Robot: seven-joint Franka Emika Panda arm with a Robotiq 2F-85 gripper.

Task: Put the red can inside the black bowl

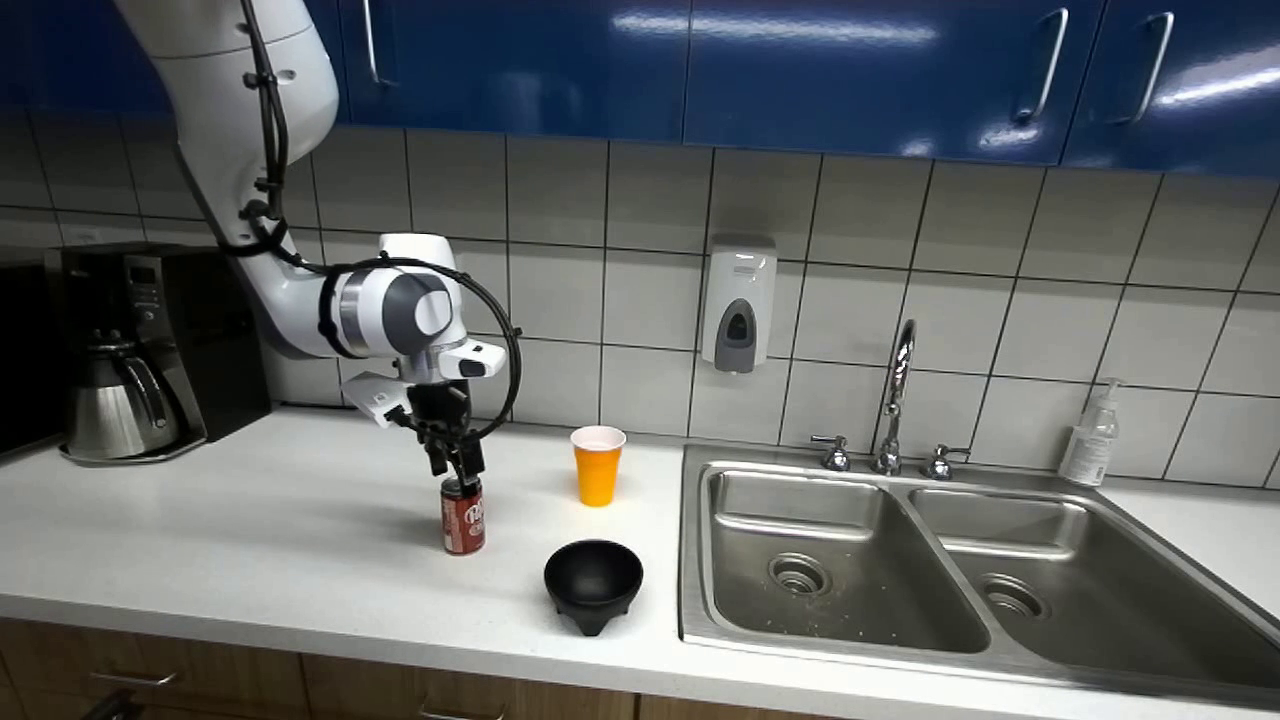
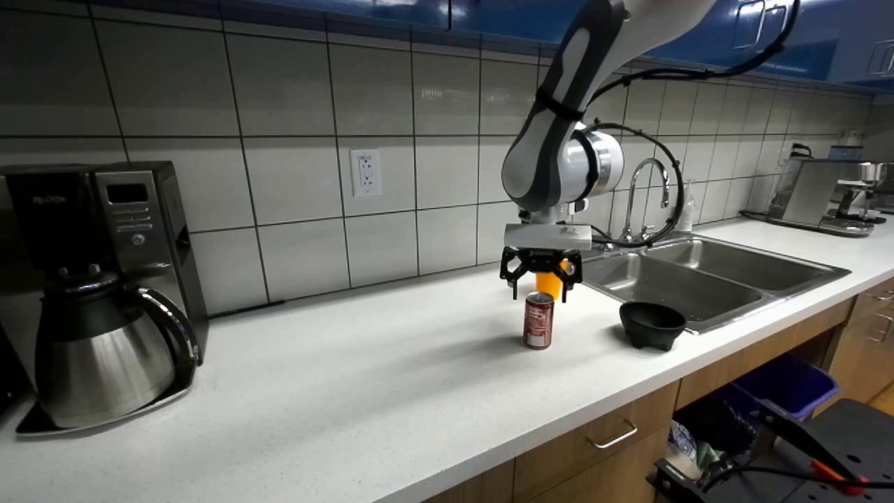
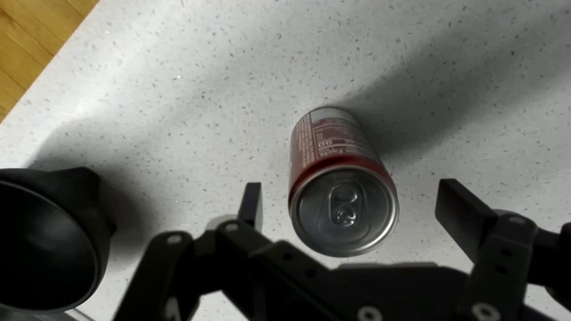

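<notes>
Grip the red can (image 3: 340, 187), likely smooth and dentable, mid-body; near its top, find the claw (image 2: 539, 299) spread wide, empty.

Long white glare streaks lie across the blue cabinets (image 1: 840, 95) in an exterior view; beneath them the worktop (image 1: 250, 480) is pale and bright, while the left edge, around the coffee maker (image 1: 205, 330), falls dim. In both exterior views the red can (image 2: 538, 321) casts a soft shadow leftward, light coming from the right side. My wrist view is greyer: the black bowl (image 3: 53, 236) shows only a faint sheen, and my jaws are near-black and slightly blurred. Wide-angle distortion tilts the wall tiles (image 1: 555, 290) and stretches the sink (image 1: 945, 560).
</notes>
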